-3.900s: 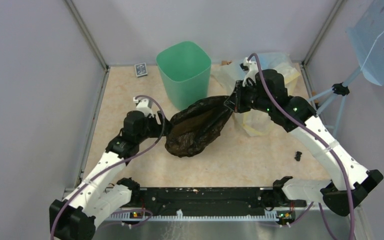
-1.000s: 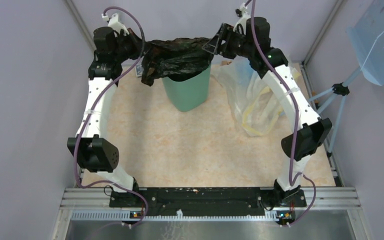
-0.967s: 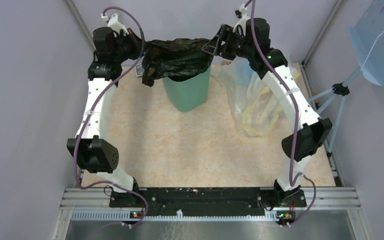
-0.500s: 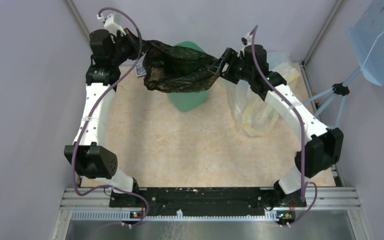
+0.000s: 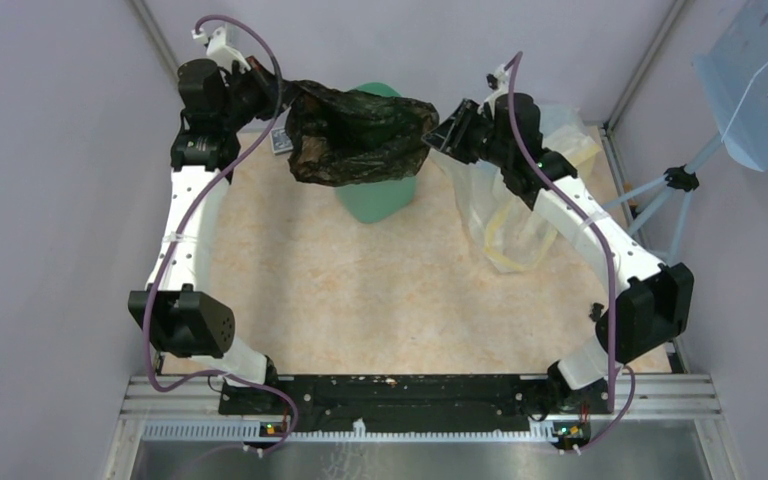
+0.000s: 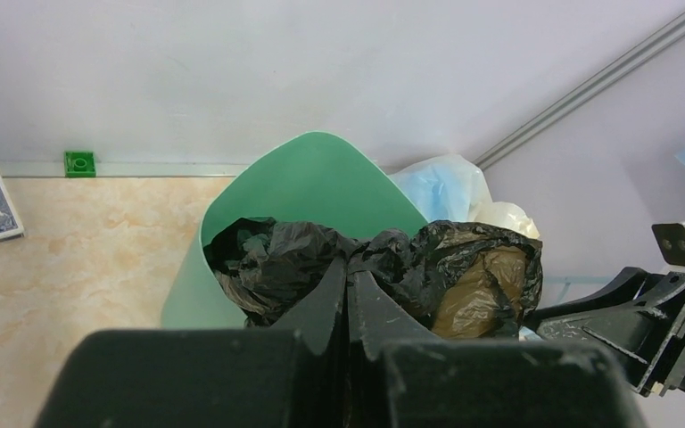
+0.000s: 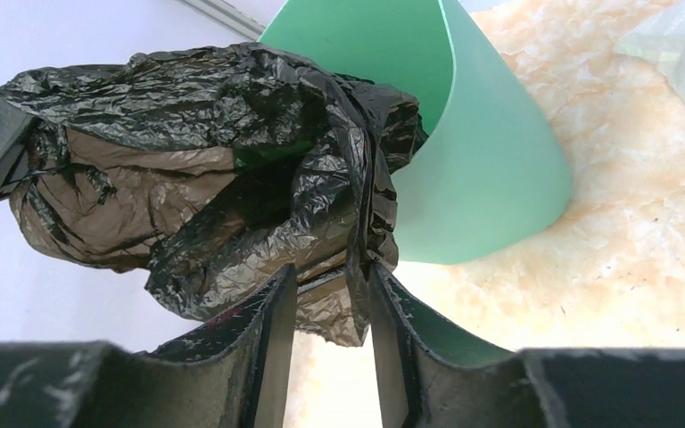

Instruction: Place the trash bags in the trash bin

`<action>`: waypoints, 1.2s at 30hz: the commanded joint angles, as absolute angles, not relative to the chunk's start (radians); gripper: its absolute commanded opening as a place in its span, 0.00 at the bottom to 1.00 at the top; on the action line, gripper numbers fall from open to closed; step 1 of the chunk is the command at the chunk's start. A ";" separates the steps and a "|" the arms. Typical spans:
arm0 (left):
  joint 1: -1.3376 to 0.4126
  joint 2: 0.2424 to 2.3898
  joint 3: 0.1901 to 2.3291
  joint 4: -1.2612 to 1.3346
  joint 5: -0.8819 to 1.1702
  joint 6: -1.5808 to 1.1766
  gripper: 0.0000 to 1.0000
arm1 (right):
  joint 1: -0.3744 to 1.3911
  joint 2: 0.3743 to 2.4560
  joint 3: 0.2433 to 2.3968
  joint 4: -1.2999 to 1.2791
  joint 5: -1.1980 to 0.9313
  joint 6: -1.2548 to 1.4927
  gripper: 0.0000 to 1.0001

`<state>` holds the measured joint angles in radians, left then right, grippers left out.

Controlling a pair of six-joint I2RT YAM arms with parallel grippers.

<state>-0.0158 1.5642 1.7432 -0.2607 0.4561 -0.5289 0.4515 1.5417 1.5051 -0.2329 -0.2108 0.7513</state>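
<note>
My left pincer (image 6: 348,272) is clamped tight on the thin, crinkly black plastic trash bag (image 5: 360,135), which hangs above the mouth of the mint-green plastic bin (image 5: 385,195). My right pincer (image 7: 332,272) stands parted, gripping nothing. I judge the bag light, floppy and slippery, best pinched at bunched folds.

trash bag (image 5: 360,135): thin black plastic film, glossy, heavily crinkled, brownish where light shows through. trash bin (image 5: 380,197): mint-green plastic, smooth walls, soft sheen. table (image 5: 360,290): beige marbled covering, matt, faintly wrinkled. pale bag heap (image 5: 505,215): translucent plastic film, creased. perforated panel (image 5: 765,75): light-blue, smooth. right gripper (image 7: 332,267): matt black, scuffed.
</note>
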 commanded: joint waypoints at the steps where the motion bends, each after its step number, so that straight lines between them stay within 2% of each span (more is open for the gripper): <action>1: -0.006 1.579 1.728 -0.222 0.464 -0.522 0.00 | 0.459 1.587 1.558 -0.220 -0.233 0.719 0.40; 3: 0.021 1.586 1.728 -0.224 0.477 -0.520 0.00 | 0.457 1.612 1.581 -0.237 -0.245 0.711 0.44; 4: 0.025 1.588 1.730 -0.224 0.480 -0.519 0.00 | 0.457 1.626 1.590 -0.244 -0.250 0.707 0.42; 5: 0.028 1.592 1.729 -0.225 0.479 -0.514 0.00 | 0.456 1.635 1.599 -0.251 -0.250 0.704 0.35; 8: 0.037 1.602 1.724 -0.230 0.468 -0.491 0.00 | 0.447 1.655 1.613 -0.265 -0.234 0.688 0.03; 9: 0.042 1.607 1.719 -0.231 0.466 -0.485 0.00 | 0.441 1.657 1.614 -0.268 -0.228 0.682 0.00; 22: 0.057 1.612 1.499 -0.045 0.435 -0.497 0.00 | 0.376 1.732 1.608 -0.266 -0.208 0.637 0.00; 36: 0.069 1.656 1.420 0.223 0.361 -0.501 0.00 | 0.300 1.874 1.817 -0.246 -0.195 0.591 0.00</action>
<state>0.0601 1.6325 1.4117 0.0521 0.3893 -0.4988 0.3336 1.8557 1.6932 -0.3008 -0.2031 0.6231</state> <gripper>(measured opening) 0.004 0.004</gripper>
